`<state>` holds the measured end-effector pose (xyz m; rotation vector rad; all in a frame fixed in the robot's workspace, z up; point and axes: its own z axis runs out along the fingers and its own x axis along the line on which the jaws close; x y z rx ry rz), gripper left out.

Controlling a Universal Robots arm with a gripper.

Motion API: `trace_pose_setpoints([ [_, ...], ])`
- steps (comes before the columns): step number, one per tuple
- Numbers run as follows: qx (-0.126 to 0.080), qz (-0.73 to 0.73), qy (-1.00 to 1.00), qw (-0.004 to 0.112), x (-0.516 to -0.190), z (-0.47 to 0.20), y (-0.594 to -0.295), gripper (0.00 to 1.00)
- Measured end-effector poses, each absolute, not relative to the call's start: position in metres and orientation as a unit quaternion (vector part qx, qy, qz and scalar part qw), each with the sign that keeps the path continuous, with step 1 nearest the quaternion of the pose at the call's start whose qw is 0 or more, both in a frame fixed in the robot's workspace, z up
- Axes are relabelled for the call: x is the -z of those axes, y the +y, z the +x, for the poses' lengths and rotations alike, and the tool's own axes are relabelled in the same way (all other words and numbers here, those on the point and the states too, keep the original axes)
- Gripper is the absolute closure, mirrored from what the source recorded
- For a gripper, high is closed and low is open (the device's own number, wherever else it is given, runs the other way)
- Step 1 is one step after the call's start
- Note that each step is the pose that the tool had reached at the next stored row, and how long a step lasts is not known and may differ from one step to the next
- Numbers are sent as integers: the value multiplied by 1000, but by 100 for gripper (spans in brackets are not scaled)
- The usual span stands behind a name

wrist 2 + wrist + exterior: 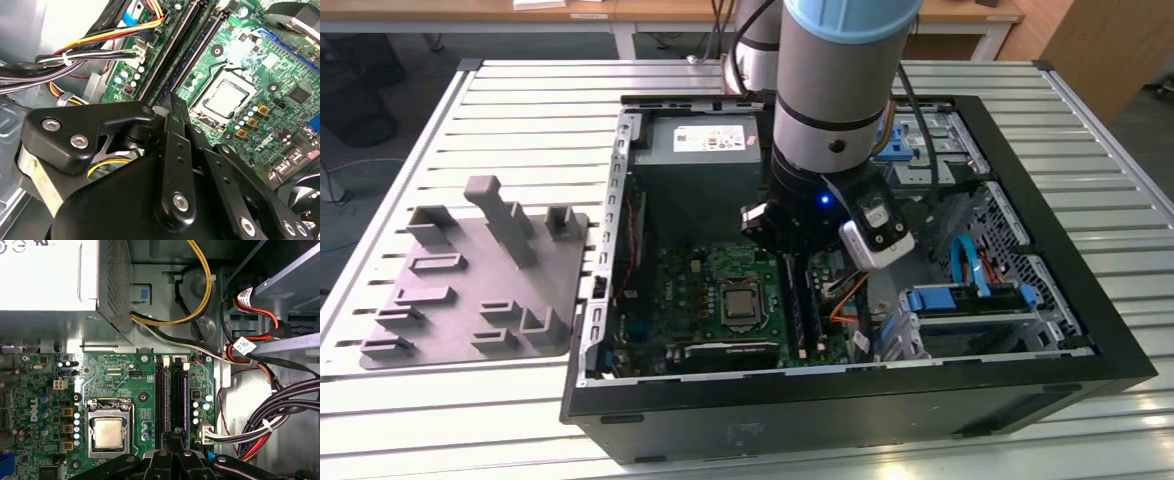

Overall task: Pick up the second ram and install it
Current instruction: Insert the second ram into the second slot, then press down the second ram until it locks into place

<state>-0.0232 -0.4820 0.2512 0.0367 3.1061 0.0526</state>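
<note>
My gripper [176, 432] is down inside the open computer case [1121, 350], over the memory slots of the green motherboard [115, 380]. Its black fingers [172, 115] are shut together, and their tips rest on top of the second ram [176, 395]. That dark, narrow stick stands seated in a slot. A twin stick [159, 395] stands in the slot beside it, on the side away from the processor. In the exterior view the ram [795, 305] runs out from under the wrist [821, 200].
A grey fixture plate [467, 290] with upright posts lies on the slatted table at the exterior view's left. The processor socket [108, 430] sits beside the slots. Cable bundles [280, 410] and the power supply [50, 280] crowd the case. Drive cages [974, 300] are at the exterior view's right.
</note>
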Motion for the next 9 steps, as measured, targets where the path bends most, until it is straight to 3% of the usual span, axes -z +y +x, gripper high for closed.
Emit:
trace_pose_setpoints([
  [9,-17,12,1000,17,-251,-23,-482,90],
])
